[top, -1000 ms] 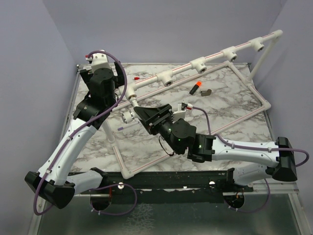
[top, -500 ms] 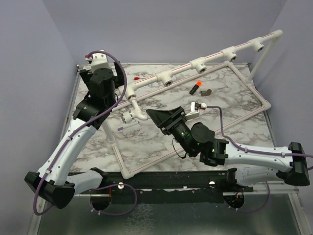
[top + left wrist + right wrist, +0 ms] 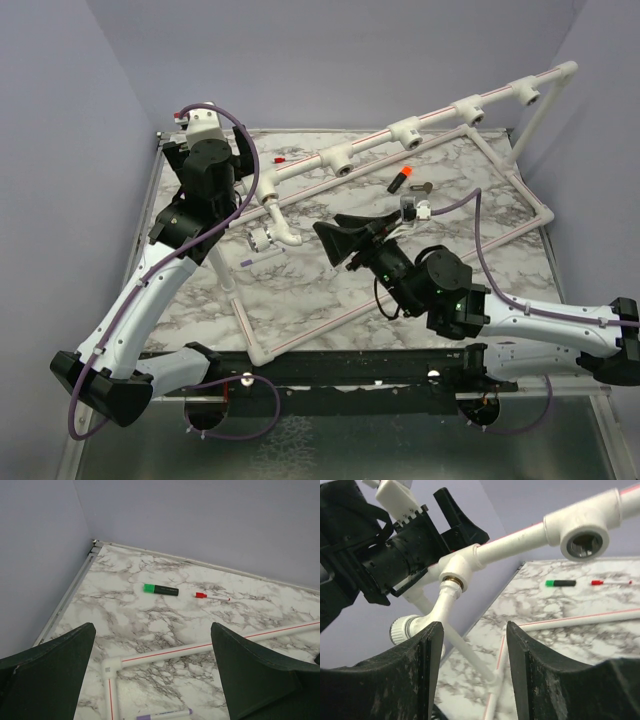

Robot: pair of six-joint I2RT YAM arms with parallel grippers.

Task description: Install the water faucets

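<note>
A pale silver faucet (image 3: 277,226) with a round knob (image 3: 262,238) hangs from the leftmost tee of the raised white pipe rail (image 3: 300,168). In the right wrist view the faucet (image 3: 436,611) sits in that tee on a brass thread. My right gripper (image 3: 327,247) is open and empty, a short way right of the faucet; its jaws (image 3: 474,627) frame only table and pipe. My left gripper (image 3: 245,160) is open and empty beside the rail's left end, above the table (image 3: 152,630). A small grey metal piece (image 3: 426,187) lies on the table.
Three empty tee sockets (image 3: 340,160) (image 3: 408,132) (image 3: 468,110) and one more (image 3: 527,92) line the rail. A white pipe frame (image 3: 490,235) lies on the marble. A black stick with orange tip (image 3: 402,180), green highlighter (image 3: 161,589), red pen (image 3: 212,596) and purple marker (image 3: 164,714) lie loose.
My right gripper has drawn back to the right, away from the faucet it was next to, and the right arm has swung right. The faucet stays in the tee. The left arm has not moved.
</note>
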